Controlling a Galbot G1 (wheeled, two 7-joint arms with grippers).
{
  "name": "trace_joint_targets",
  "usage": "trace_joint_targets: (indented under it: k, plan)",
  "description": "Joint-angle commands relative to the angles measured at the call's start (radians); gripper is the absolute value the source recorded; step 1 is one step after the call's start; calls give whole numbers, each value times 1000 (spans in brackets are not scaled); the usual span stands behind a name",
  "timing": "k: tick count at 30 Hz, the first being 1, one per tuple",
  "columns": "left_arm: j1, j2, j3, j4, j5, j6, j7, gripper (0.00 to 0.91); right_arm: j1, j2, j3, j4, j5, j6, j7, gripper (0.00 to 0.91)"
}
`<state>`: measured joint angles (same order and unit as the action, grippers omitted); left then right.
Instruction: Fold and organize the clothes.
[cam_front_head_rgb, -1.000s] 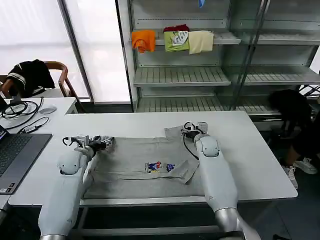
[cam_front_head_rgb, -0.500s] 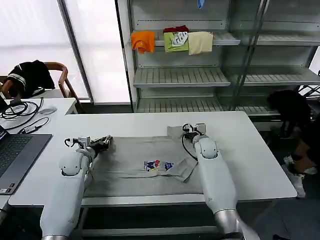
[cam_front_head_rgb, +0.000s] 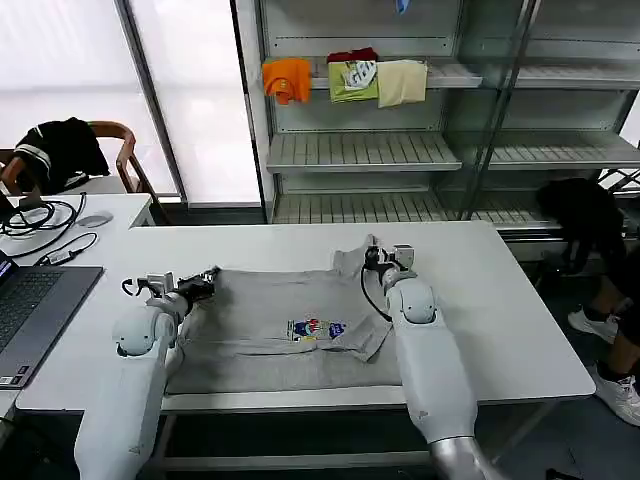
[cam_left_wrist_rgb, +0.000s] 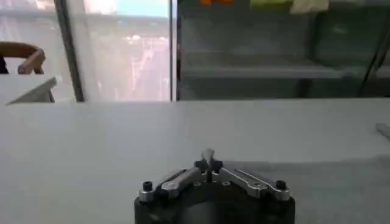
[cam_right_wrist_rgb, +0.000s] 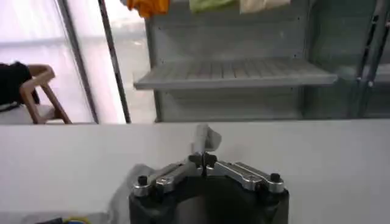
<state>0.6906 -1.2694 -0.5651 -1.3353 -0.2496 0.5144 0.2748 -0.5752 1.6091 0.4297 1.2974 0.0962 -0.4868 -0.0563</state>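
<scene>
Shirt: the grey shirt (cam_front_head_rgb: 285, 330) lies spread on the white table (cam_front_head_rgb: 500, 300) in front of the robot, its small coloured print (cam_front_head_rgb: 314, 328) facing up; its near edge reaches the table's front edge, and both arms cover parts of its sides.
Left gripper: the left gripper (cam_front_head_rgb: 208, 279) sits at the shirt's far left corner, clenched on a tuft of grey cloth that pokes up between its fingertips in the left wrist view (cam_left_wrist_rgb: 208, 163).
Right gripper: the right gripper (cam_front_head_rgb: 371, 252) is at the far right corner, pinching a raised fold of the shirt (cam_right_wrist_rgb: 204, 139).
Hard to make out: what the print shows.
</scene>
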Motion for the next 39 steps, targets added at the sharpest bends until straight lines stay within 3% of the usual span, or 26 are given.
trace_joint_targets:
  k: [1,13,24,39]
  plan:
    - [110,24,-17,-209,-135,-24,-15,0,-222,-63,-35,378,98,-80,17,0]
    - [298,57,-65,-312,-197,-71,73,0,-547,-143,15,658,150,-92,3,0]
    - [416,99,-115,-322,-305,-124,139,0,-612,-146,30,701,148,-91,2,0]
    - [494,111,-148,-395,-319,-119,161,0,-663,-198,34,765,144,-93,-20,0]
